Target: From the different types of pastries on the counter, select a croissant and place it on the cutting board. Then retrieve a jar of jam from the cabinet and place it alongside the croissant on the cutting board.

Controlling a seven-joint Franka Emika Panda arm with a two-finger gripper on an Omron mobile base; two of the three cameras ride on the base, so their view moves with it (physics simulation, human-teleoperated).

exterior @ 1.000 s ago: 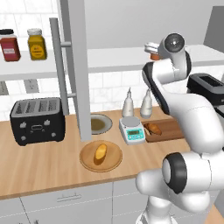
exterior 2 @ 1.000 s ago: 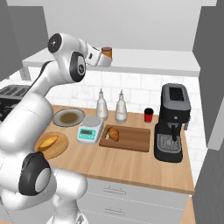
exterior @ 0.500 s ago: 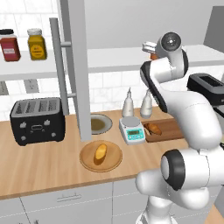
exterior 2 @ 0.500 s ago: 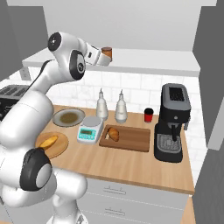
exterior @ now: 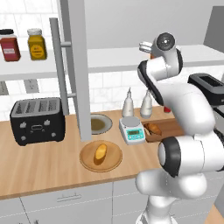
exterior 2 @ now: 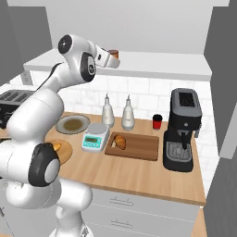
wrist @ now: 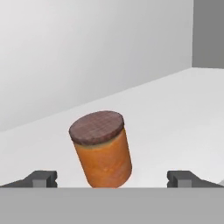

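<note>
The jar of jam, squat and orange-brown with a dark brown lid, stands on the white cabinet shelf. My gripper is open, its two fingertips spread wide to either side of the jar and apart from it. From the right base view the gripper sits at shelf height right in front of the jar. The dark orange-brown croissant lies at the left end of the dark wooden cutting board. The paler golden loaf rests on a round wooden plate.
The open cabinet door with its long bar handle hangs over the counter. A red jar and a yellow jar stand on the left shelf. Toaster, scale, two bottles, red cup and coffee machine crowd the counter.
The hand has edged slightly closer to the jar on the shelf. Nothing on the counter has moved.
</note>
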